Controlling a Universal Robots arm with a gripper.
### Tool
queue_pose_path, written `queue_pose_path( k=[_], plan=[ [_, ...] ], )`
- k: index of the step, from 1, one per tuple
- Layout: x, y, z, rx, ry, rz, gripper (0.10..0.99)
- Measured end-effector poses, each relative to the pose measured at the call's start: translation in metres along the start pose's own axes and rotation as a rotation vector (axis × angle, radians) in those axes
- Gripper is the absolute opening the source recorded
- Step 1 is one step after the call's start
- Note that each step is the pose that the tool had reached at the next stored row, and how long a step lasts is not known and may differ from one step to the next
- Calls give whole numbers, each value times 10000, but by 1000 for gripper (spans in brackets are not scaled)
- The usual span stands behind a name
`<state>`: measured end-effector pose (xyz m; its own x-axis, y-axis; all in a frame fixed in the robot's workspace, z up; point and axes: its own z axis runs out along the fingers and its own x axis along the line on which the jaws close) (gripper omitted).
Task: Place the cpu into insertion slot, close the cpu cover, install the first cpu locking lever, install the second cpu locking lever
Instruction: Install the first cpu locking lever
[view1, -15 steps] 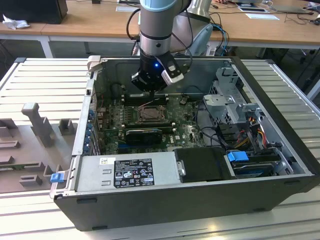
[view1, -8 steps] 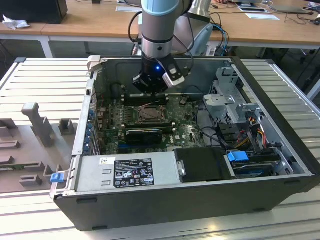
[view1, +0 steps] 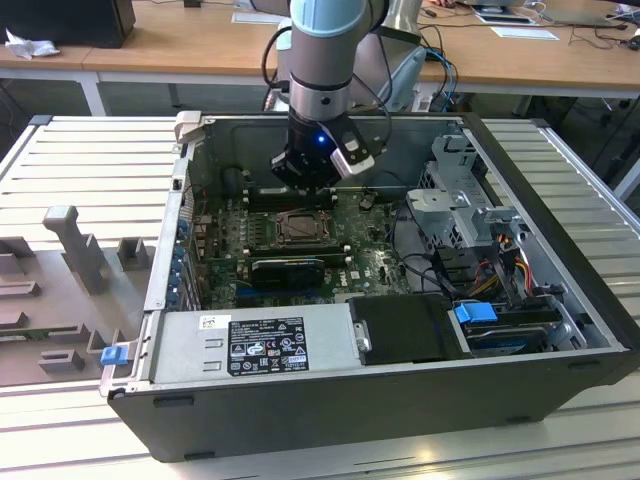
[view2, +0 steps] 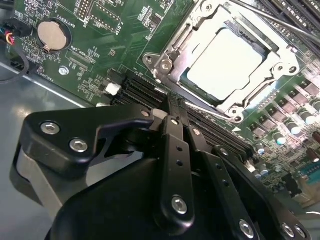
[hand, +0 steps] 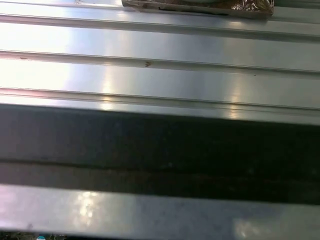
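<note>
Ribbed silvery metal panels form the work surface (view1: 90, 160), with wooden desks along the back of the room. An open black computer tower case (view1: 400, 400) lies on its side on this surface, its inside facing up. On the exterior view's left of the case sits a grey fixture (view1: 70, 245) with raised blocks.

Inside the case, a green motherboard (view1: 360, 262) covers the floor. A power supply (view1: 255, 340) with a white and black label runs along the near wall. Silvery drive cages (view1: 465, 205) and loose cables fill the exterior view's right side, beside a blue plastic tab (view1: 475, 312).

The robot arm (view1: 320, 70) comes down from above into the case, a blue light glowing at its wrist. Its black gripper (view1: 303, 178) hangs over the far part of the motherboard, just behind the insertion slot (view1: 297, 228). In the second wrist view the gripper (view2: 175, 112) has its two fingers (view2: 172, 145) pressed together, holding nothing, their tips hanging over the black memory slots (view2: 145, 92) just beside the socket.

In that same view, the cpu (view2: 225, 62) lies flat in the insertion slot (view2: 175, 50), its pale metal top facing up. The cpu cover (view2: 280, 70) lies down over it, its frame bordering the chip. A thin metal locking lever (view2: 272, 20) runs along one side of the socket. A round coin battery (view2: 51, 34) sits on the board, well apart from the socket.

The first wrist view faces ribbed metal panelling (hand: 160, 65) crossed by a dark band (hand: 160, 150).
</note>
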<state>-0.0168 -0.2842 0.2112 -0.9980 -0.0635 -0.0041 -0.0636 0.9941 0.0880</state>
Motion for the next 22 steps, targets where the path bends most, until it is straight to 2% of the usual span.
queue_pose_path(
  k=[7,16,18,22],
  plan=[
    [-3,-4,46,16,0,6,106],
    [-5,-8,82,145,11,19,106],
    [-5,-10,103,145,9,21,106],
    [-7,-6,81,134,2,20,106]
  ],
)
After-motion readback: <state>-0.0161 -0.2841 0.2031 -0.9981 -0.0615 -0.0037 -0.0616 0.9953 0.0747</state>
